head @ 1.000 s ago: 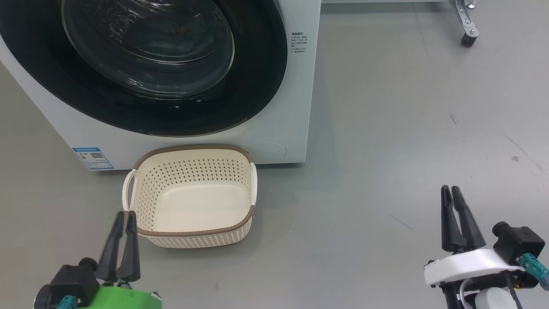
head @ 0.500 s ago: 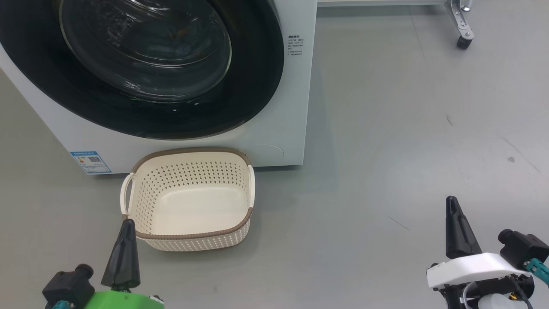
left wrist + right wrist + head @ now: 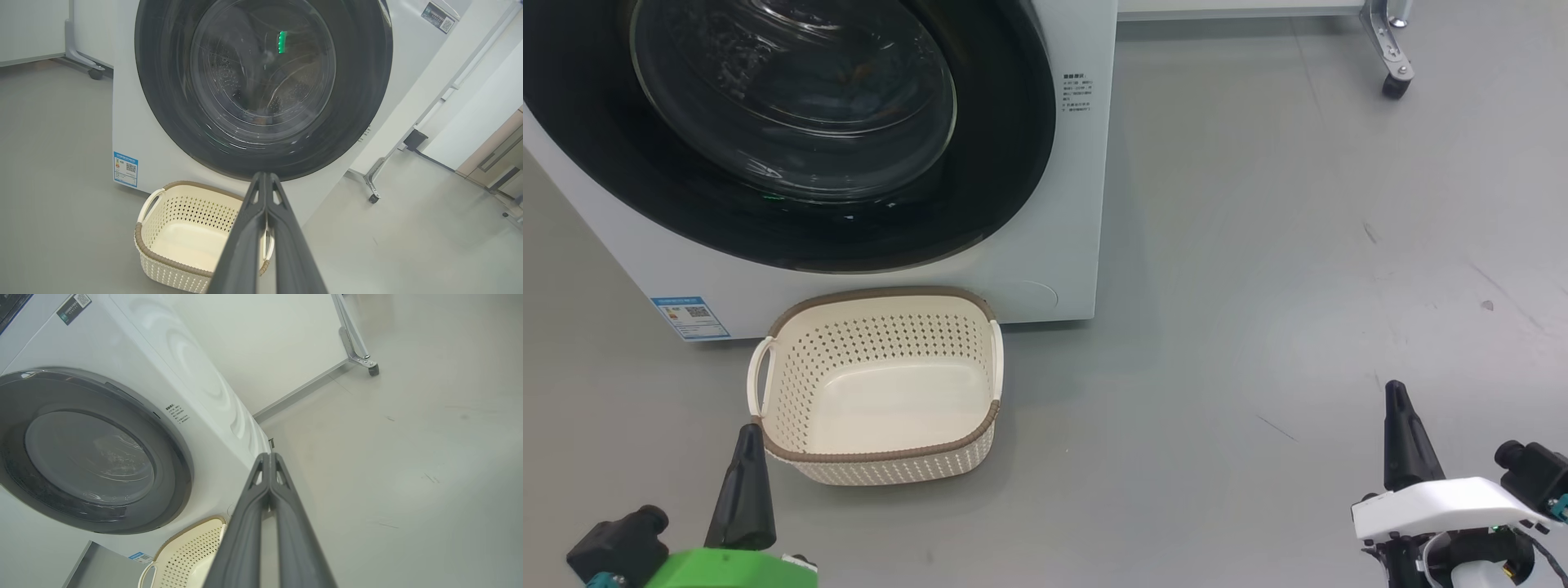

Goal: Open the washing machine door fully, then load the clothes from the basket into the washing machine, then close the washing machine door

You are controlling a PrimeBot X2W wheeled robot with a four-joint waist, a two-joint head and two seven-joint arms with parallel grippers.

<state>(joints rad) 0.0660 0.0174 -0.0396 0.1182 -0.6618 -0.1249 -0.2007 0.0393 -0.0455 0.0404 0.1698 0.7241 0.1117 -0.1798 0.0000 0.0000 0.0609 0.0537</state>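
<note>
Pointing up the head view from the lower left, the left gripper [image 3: 747,433] rises out of its green wrist [image 3: 731,570], leaning a little to the right, both dark fingers pressed flat together with nothing between them. Its tip lies just beside the near left corner of the basket [image 3: 874,455], whether touching the rim I cannot tell. In the left wrist view the same closed fingers [image 3: 282,228] run up across the basket's right side toward the bottom of the door [image 3: 261,81]. The right gripper [image 3: 1395,390] stands at the lower right on its white wrist [image 3: 1445,500], nearly upright, jaws likewise closed tight and holding nothing, over bare grey floor [image 3: 1258,286] well apart from the basket and the washer [image 3: 1066,245]. In the right wrist view, its fingers [image 3: 245,531] aim at the washer's lower front corner. The door sits shut, its black rim flush against the white front. Behind the glass a few orange-brown flecks [image 3: 859,73] show dimly, too faint to tell what they are. The basket sits upright on the floor just before the washer, below the door, its back rim touching or nearly touching the front panel, its cream bottom bare. A blue label [image 3: 690,317] marks the washer's lower left corner, and a caster [image 3: 1393,86] stands on the floor far to the right.
</note>
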